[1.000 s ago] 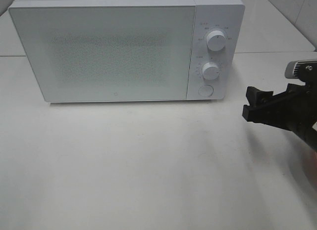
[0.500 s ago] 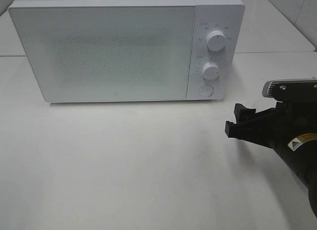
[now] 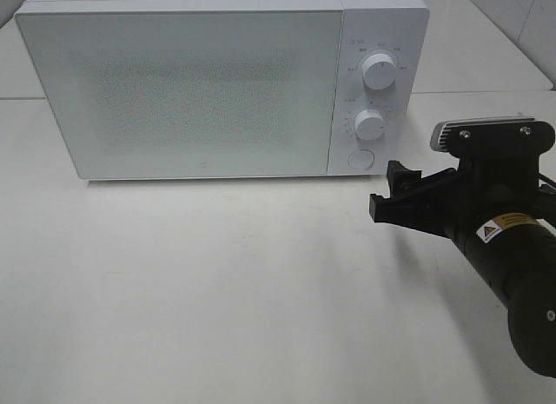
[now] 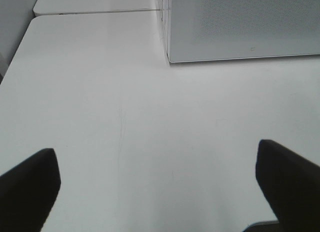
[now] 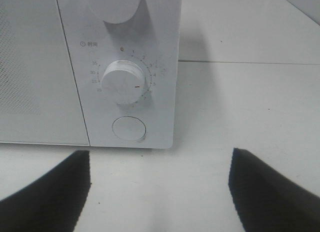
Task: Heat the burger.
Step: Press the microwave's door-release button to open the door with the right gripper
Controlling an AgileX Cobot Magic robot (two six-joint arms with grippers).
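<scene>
The right tool (image 3: 387,189) is held low, open and empty, pointed at the round button (image 3: 360,158) of the shut microwave (image 3: 191,91) just ahead; the left tool (image 4: 160,187) is spread open over the tabletop (image 4: 100,92); where the burger is cannot be told.

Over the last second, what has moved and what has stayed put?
The right pincer has come in from the right edge, leftward and nearer, now facing the microwave button, open and empty. Nothing was taken or released. The microwave stays shut, dials unchanged.
</scene>
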